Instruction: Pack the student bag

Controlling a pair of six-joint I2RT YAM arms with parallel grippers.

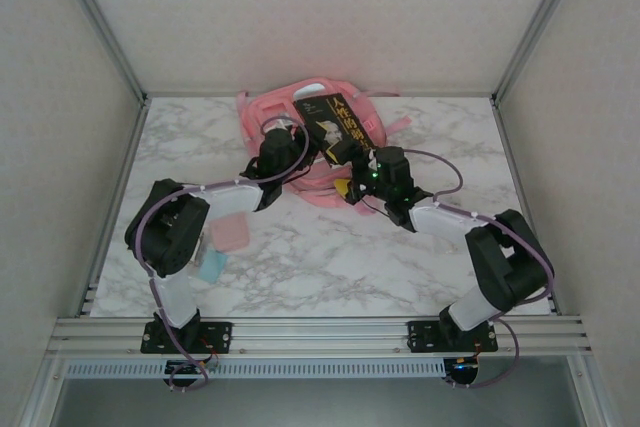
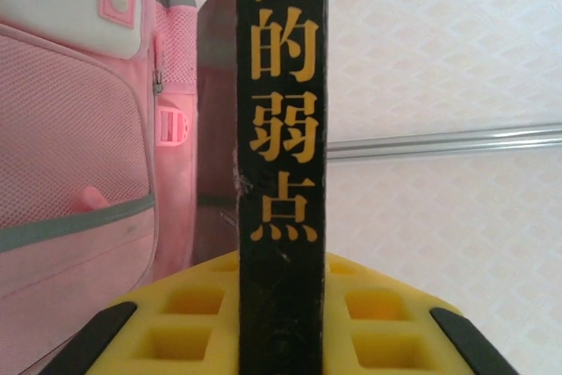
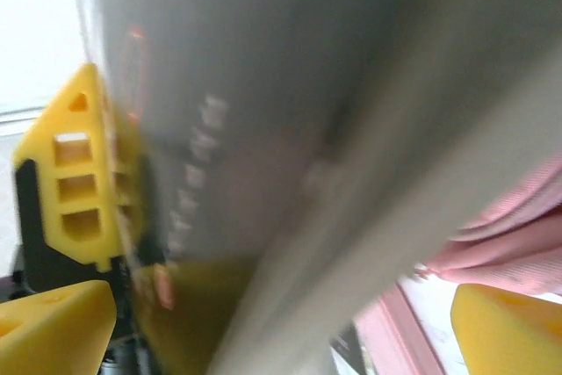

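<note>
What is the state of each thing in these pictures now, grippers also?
student bag, lies on the table under the book.
book, clamped in the left gripper, over the bag.
left gripper, shut on the book.
right gripper, open, fingers either side of the book.
pink pouch, lies flat on the table.

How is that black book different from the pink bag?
The book is black with yellow lettering; the student bag is pink with white trim. The book is stiff, flat and smaller; the bag is soft fabric and larger. The book is clamped in the left end effector; the bag lies on the table.
</note>
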